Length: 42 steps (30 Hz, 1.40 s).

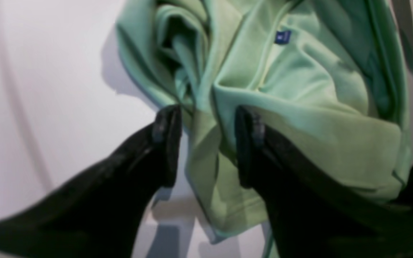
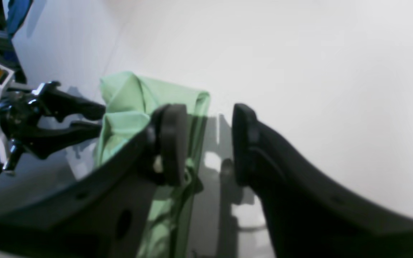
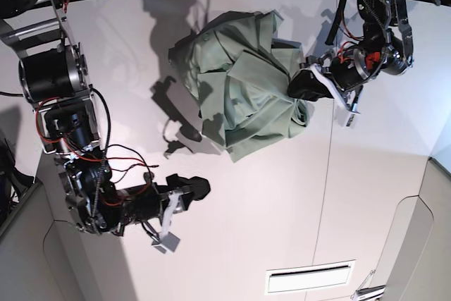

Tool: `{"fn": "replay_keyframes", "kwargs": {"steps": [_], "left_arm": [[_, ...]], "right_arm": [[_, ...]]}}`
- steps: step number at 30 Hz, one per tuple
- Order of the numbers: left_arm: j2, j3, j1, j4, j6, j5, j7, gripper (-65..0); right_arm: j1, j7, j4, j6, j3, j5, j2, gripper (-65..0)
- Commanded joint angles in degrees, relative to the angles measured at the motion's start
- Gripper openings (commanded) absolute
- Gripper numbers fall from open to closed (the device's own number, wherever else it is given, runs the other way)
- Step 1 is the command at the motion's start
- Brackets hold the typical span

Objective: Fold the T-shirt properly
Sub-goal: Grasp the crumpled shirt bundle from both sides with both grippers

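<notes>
Left pincer (image 1: 208,147) apart astride crumpled T-shirt (image 1: 299,107), blue label (image 1: 283,37) unreadable, right pincer (image 2: 209,143) apart, empty

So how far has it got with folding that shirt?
Barely started. Nothing looks folded: the shirt lies in a crumpled heap. In hand: the left gripper straddles a fold at its edge, jaws apart. The right gripper is open and clear of it. Spreading flat and every fold remain.

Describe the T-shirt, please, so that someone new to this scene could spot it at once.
On the white table, look toward the far edge, between the two arms. The T-shirt is the crumpled pale green heap there, with the left gripper at its edge. It is the only fabric on the table and carries a small blue label.
</notes>
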Motion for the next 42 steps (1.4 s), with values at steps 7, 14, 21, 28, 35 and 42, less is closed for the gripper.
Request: {"fn": "replay_keyframes", "kwargs": {"steps": [7,14,21,28,35,42], "left_arm": [[-0.5,0.9,-3.0,0.8,-2.2,-4.9,-1.1,-37.9],[0.7,1.0,-3.4,0.8,-3.1,-6.1,-0.8,-37.9],[3.8,1.1,-4.4,0.7,-3.5,0.4,-3.0,-37.9],[5.6,1.2,-6.5,0.7,-3.5,-0.1,-2.8,-37.9],[4.9,1.2,-7.4,0.7,-2.8,0.8,-0.5,-37.8],[2.2,1.2,-7.4,0.7,-2.8,0.6,-0.3,-37.8]], "right_arm": [[-3.6,-2.9,0.9,0.4,3.6,9.0,5.7,-54.4],[-13.0,-3.1,4.6,0.7,3.9,11.1,7.6,-59.5],[-19.6,-4.2,18.7,0.7,4.5,11.1,7.6,-60.8],[-21.3,-5.0,26.9,0.7,4.5,8.6,7.6,-59.7],[-21.3,0.8,26.7,0.7,4.3,2.3,7.4,-29.8],[-21.3,2.9,26.1,0.7,-2.7,-1.2,7.1,-29.8]]}}
